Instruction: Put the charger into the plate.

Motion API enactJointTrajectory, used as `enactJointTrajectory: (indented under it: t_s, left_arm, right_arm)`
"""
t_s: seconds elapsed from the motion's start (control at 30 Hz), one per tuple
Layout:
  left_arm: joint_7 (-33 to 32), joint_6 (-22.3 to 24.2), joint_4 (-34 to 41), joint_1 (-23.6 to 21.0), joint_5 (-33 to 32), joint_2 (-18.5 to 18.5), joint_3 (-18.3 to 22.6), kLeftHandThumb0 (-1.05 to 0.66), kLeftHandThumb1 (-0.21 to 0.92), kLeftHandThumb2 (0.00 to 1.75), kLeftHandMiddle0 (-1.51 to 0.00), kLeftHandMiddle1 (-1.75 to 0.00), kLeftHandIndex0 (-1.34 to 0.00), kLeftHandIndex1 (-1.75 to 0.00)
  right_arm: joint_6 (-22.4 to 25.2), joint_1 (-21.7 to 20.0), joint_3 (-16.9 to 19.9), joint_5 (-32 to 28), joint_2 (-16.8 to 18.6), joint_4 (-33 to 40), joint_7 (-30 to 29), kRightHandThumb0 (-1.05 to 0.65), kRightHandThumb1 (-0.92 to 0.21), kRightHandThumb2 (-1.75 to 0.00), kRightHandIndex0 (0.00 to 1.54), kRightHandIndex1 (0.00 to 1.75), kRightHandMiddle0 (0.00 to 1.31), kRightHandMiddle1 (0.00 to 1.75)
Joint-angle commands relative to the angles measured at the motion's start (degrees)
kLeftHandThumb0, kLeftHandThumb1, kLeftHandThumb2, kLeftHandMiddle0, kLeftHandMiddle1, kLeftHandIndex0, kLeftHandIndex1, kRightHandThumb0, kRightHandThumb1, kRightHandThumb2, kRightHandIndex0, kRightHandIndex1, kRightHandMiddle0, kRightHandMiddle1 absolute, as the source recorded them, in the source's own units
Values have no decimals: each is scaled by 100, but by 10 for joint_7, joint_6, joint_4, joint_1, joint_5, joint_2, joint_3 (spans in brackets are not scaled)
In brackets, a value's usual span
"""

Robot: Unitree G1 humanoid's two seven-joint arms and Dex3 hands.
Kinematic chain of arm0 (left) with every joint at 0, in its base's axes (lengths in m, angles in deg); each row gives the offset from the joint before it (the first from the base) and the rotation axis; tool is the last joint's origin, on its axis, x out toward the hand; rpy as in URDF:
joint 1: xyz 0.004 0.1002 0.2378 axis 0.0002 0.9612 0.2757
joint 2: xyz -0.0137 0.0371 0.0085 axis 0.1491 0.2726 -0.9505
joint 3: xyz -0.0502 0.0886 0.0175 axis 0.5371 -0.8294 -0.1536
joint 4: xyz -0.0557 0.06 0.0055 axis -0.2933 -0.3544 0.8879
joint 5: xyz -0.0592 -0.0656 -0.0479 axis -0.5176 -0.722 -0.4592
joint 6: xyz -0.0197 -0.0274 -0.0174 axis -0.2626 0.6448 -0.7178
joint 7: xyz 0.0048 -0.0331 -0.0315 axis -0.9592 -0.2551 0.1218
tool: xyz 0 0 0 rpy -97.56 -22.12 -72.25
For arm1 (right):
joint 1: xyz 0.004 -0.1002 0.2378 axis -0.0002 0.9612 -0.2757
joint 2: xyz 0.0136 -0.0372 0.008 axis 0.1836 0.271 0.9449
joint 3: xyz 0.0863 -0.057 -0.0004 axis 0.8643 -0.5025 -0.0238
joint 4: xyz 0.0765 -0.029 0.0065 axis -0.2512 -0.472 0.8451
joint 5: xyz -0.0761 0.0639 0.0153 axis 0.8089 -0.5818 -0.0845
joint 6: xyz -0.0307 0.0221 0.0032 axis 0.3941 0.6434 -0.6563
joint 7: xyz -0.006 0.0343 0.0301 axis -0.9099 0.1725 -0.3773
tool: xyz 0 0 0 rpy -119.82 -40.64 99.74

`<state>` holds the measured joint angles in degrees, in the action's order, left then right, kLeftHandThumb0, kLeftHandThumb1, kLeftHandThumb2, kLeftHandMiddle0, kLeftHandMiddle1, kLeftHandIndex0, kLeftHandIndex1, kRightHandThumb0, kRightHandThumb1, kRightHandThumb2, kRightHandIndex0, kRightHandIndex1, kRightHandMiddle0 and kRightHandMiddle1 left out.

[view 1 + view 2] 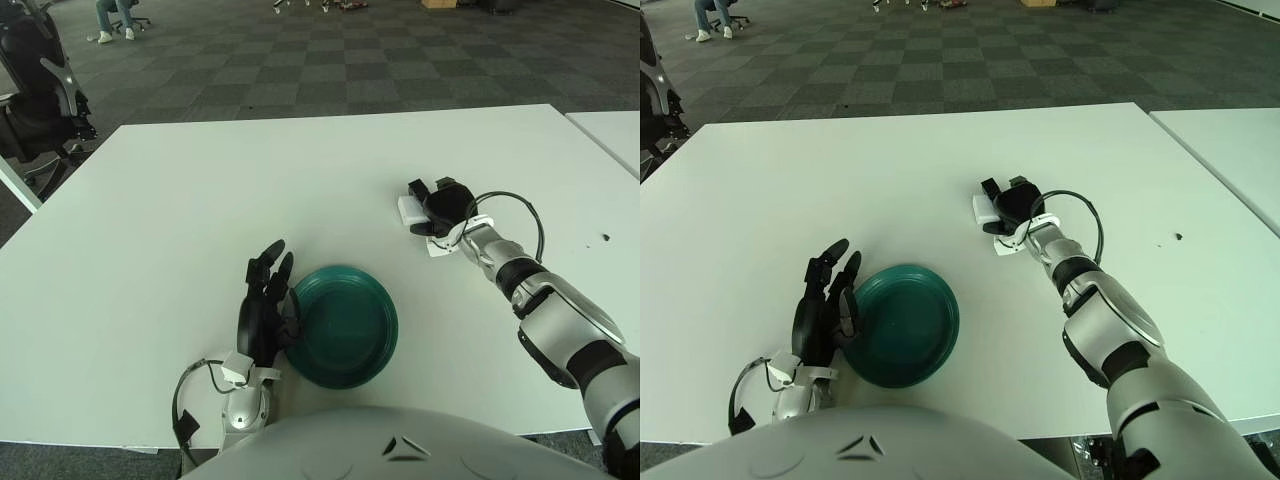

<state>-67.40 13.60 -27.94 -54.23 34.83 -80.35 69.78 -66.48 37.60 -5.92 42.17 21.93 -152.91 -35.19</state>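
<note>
A: Where was the charger?
B: On the surface, apart from the plate; right hand fingers curled over it.
A: Handling?
B: Likely light, rigid, smooth; take its sides. Left hand spread beside the plate.

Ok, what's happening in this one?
The robot's right hand is stretched out across the white table, sitting over the white charger, which lies on the tabletop. Whether the fingers actually grip it cannot be told. The green plate sits near the front edge with nothing in it. The left hand is beside the plate, on its left, fingers open and holding nothing. So the charger is not in the plate yet.
</note>
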Motion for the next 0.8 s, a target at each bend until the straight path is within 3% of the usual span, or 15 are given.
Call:
enactJointTrajectory:
  t_s: [0.0,0.37,0.77]
  left_arm:
    - [-4,7,-80,-32,-23,-39,8,-90,92,93,-46,-1,0,-85]
    - [-10,12,-87,-39,-12,-35,8,-86,92,91,-45,0,0,-81]
    - [-9,5,-99,-47,-12,-34,11,-86,92,90,-45,0,0,-79]
  right_arm:
    - [-36,31,-20,7,3,-40,-16,-40,-67,-87,80,175,36,175]
    - [-79,15,-24,6,1,-45,-60,-40,-60,-96,93,175,40,175]
    - [-98,8,-16,-6,4,-46,-65,-41,-58,-99,97,175,42,175]
